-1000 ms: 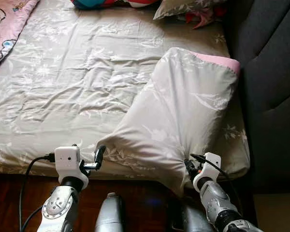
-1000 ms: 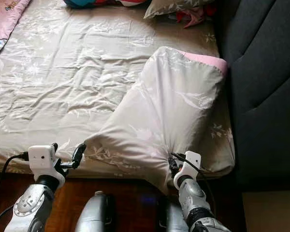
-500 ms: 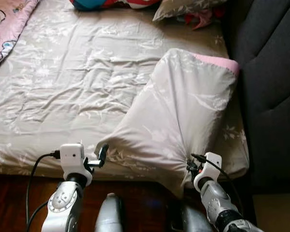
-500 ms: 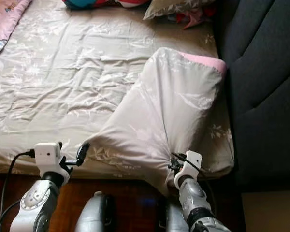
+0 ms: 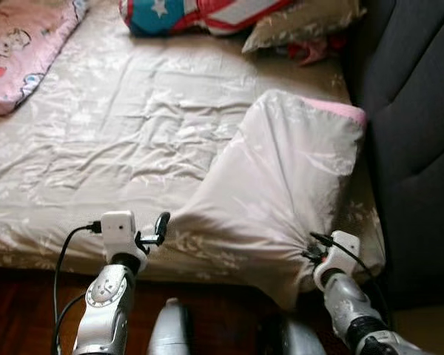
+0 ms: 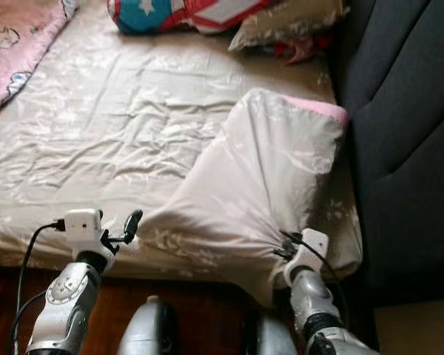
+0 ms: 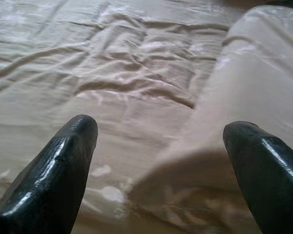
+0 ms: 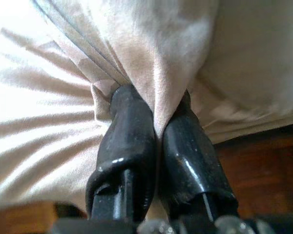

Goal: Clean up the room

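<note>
Right gripper [image 8: 154, 114] fingers pinch the pillow [image 5: 281, 185], tips hidden by fabric; left gripper [image 7: 161, 136] fingers spread.

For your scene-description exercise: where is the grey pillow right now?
In the eye views the grey pillow lies on the bed's right side, beside the dark headboard, its near corner pinched in the right claw.

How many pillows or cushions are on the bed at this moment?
3. The grey pillow lies at the near edge, beside the dark headboard, pinched by the right gripper. A star-patterned cushion and a beige pillow lie at the far edge; more may lie outside the frame.
</note>
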You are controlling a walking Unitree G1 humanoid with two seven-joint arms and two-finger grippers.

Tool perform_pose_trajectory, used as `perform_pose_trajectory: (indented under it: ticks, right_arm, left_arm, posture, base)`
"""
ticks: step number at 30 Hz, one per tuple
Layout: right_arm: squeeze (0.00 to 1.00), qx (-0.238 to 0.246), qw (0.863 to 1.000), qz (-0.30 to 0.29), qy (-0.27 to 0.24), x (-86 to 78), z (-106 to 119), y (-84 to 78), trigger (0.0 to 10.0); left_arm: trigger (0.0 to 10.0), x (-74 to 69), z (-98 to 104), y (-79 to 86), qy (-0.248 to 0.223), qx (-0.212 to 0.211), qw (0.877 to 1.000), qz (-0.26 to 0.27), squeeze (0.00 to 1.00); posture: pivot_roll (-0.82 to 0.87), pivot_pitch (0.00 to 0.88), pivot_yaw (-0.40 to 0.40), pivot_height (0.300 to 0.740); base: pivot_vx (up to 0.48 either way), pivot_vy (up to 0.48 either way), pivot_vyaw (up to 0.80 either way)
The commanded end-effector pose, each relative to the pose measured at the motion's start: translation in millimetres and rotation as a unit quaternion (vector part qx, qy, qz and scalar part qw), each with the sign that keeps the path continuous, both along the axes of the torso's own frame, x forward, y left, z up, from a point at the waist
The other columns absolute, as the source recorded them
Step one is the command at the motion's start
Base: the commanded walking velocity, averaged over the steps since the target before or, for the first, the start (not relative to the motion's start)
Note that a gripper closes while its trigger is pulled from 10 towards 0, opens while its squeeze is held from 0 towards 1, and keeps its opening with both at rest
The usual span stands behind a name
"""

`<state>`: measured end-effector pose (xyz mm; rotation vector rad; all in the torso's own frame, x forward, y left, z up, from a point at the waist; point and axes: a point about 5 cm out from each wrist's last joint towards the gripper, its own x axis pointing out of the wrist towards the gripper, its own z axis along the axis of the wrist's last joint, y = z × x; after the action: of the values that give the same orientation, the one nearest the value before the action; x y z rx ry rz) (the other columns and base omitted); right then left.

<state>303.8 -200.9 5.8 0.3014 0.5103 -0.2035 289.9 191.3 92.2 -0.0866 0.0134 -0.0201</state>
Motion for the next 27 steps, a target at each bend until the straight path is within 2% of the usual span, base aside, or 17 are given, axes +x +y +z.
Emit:
perform_pose_trajectory:
  ticks: [1,3,6,9,10,12,16,18,20,22,27]
  right_arm:
    - [0.00,-0.039,0.997,-0.070,-0.009,-2.9,7.7,-35.5,0.0]
    - [0.00,-0.068,0.992,-0.107,-0.026,0.1,19.6,-55.2,0.0]
    - [0.00,-0.078,0.989,-0.124,-0.033,1.4,25.0,-63.0,0.0]
    - [0.00,-0.099,0.974,-0.197,-0.058,0.2,42.3,-92.9,0.0]
    - [0.00,-0.099,0.974,-0.197,-0.058,0.2,42.3,-92.9,0.0]
    - [0.00,-0.120,0.967,-0.214,-0.071,-0.9,50.7,-105.3,0.0]
    - [0.00,-0.154,0.958,-0.228,-0.084,-3.9,58.4,-116.9,0.0]
    - [0.00,-0.176,0.944,-0.261,-0.098,-7.7,66.5,-128.5,0.0]
    - [0.00,-0.176,0.944,-0.261,-0.098,-7.7,66.5,-128.5,0.0]
    - [0.00,-0.200,0.924,-0.300,-0.124,-11.4,79.3,-142.0,0.0]
    - [0.00,-0.209,0.923,-0.302,-0.112,-13.5,77.1,-143.5,0.0]
  left_arm:
    - [10.0,-1.1,-5.2,4.9,0.006,-0.002,1.000,0.010,0.00]
    - [10.0,1.3,-6.0,5.8,0.005,-0.001,1.000,0.011,0.00]
    - [10.0,3.1,-6.3,6.5,0.005,0.000,1.000,0.012,0.00]
    - [10.0,4.7,-7.1,8.4,0.003,0.002,1.000,0.010,0.00]
    - [10.0,4.7,-7.1,8.4,0.003,0.002,1.000,0.010,0.00]
    - [10.0,5.9,-7.6,9.7,0.002,0.004,1.000,0.009,0.00]
    - [10.0,6.5,-8.6,10.5,0.001,0.007,1.000,0.008,0.00]
    - [10.0,5.9,-9.7,10.6,0.002,0.008,1.000,0.008,0.00]
    - [10.0,5.9,-9.7,10.6,0.002,0.008,1.000,0.008,0.00]
    - [10.0,4.7,-12.3,9.5,0.005,0.009,1.000,0.006,0.00]
    - [10.0,4.3,-14.5,8.1,0.008,0.009,1.000,0.005,0.00]
  posture:
    - [0.00,0.149,-0.005,0.662]
    - [-0.01,0.142,0.000,0.662]
    - [-0.02,0.137,0.004,0.662]
    - [-0.03,0.127,0.014,0.662]
    - [-0.03,0.127,0.014,0.662]
    - [-0.03,0.124,0.018,0.662]
    - [-0.03,0.127,0.025,0.662]
    - [-0.03,0.130,0.029,0.662]
    - [-0.03,0.130,0.029,0.662]
    - [-0.03,0.135,0.030,0.662]
    - [-0.04,0.142,0.028,0.662]
  base:
    - [0.000,0.000,0.00]
    - [0.000,0.000,0.00]
    - [0.000,0.000,0.00]
    - [0.000,0.000,0.00]
    - [0.000,0.000,0.00]
    - [0.000,0.000,0.00]
    - [0.000,0.000,0.00]
    - [0.000,0.000,0.00]
    - [0.000,0.000,0.00]
    - [0.000,0.000,0.00]
    - [0.000,0.000,0.00]
